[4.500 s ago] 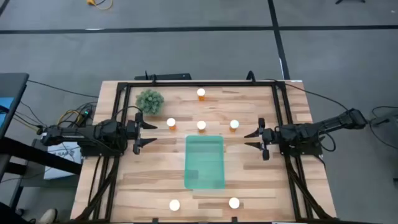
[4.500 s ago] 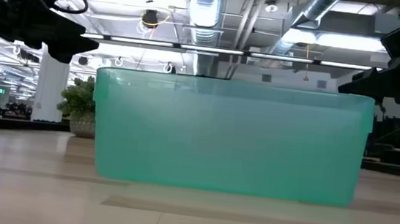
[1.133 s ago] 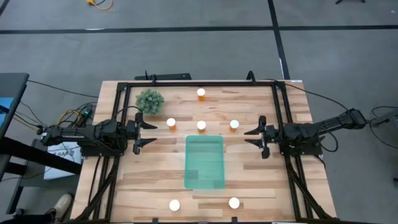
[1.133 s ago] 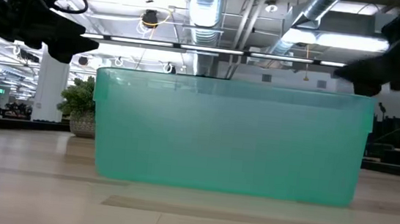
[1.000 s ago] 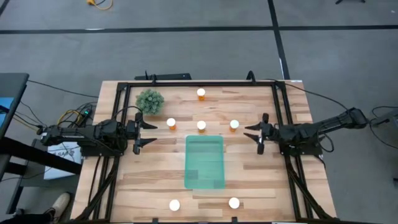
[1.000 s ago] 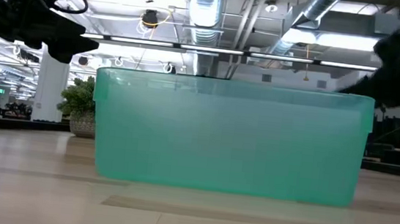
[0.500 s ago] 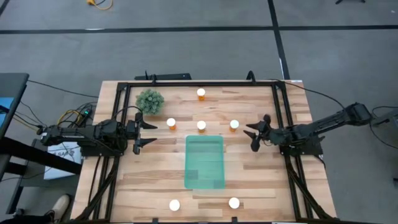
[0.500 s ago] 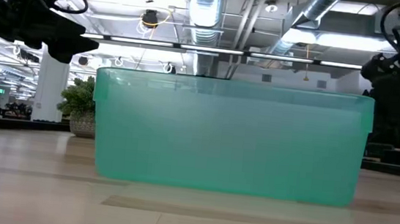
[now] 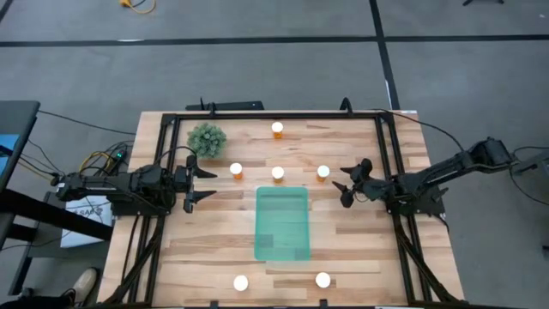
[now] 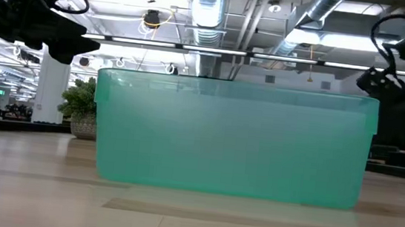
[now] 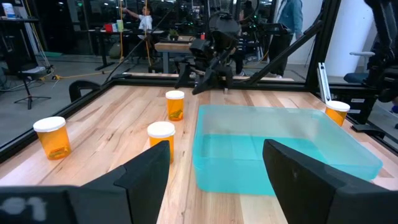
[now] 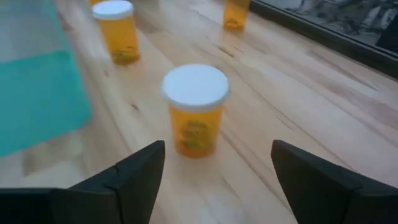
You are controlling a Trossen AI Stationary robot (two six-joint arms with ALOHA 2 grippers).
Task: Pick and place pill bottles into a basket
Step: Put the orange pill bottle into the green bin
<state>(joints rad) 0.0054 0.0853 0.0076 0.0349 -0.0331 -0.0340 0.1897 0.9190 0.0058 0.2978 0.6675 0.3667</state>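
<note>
Teal translucent basket [image 9: 282,223] sits mid-table with six white-capped pill bottles [image 9: 322,172] standing outside it, the nearest at one o'clock from it, just ahead of the right gripper [image 9: 345,184] with fingers spread, while the left gripper [image 9: 197,181] waits, also spread, at nine o'clock.

High cam straight down, low cam level at basket [image 10: 233,139], wrist cams fwd, close.

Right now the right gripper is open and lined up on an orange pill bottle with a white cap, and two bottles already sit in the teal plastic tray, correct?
Not quite. The teal plastic tray holds no bottles; the high view shows all six on the wooden table. The right gripper is open and lined up on an orange, white-capped pill bottle.
</note>
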